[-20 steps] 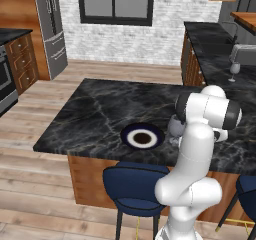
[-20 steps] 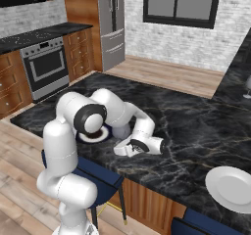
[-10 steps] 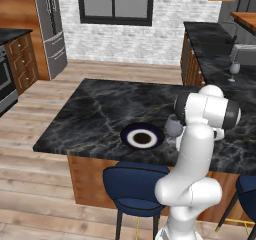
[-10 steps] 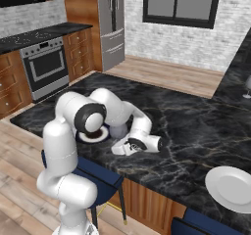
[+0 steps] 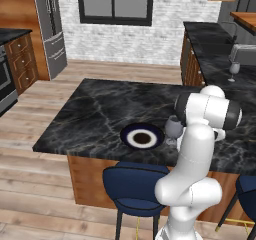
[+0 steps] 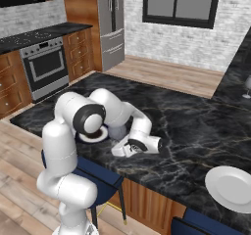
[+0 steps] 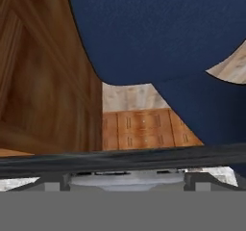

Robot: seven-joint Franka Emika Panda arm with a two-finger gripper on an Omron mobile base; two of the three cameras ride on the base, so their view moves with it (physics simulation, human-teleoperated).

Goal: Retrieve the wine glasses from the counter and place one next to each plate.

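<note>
Nearest, the end effector [image 6: 117, 150] lies low over the black marble bench [image 6: 196, 126], its fingers hidden under the white hand, so whether the jaws stand apart or closed I cannot tell from these frames. Just beside it stands a smoky grey wine glass [image 5: 173, 128], upright and close against the dark blue plate [image 5: 142, 138] with its white ring; whether the end effector touches the glass is not clear. I judge the glass light, stiff, brittle and slick (a thin stem on a small foot tips easily), so the bowl or the upper stem is the safest place to hold, squeezed gently and kept vertical. Further right, the plain white plate [image 6: 232, 187] has no glass near it. Farthest off, the second wine glass [image 5: 233, 70] waits on the rear counter [image 5: 212, 44]. No brands, labels or writing can be read anywhere.
</note>
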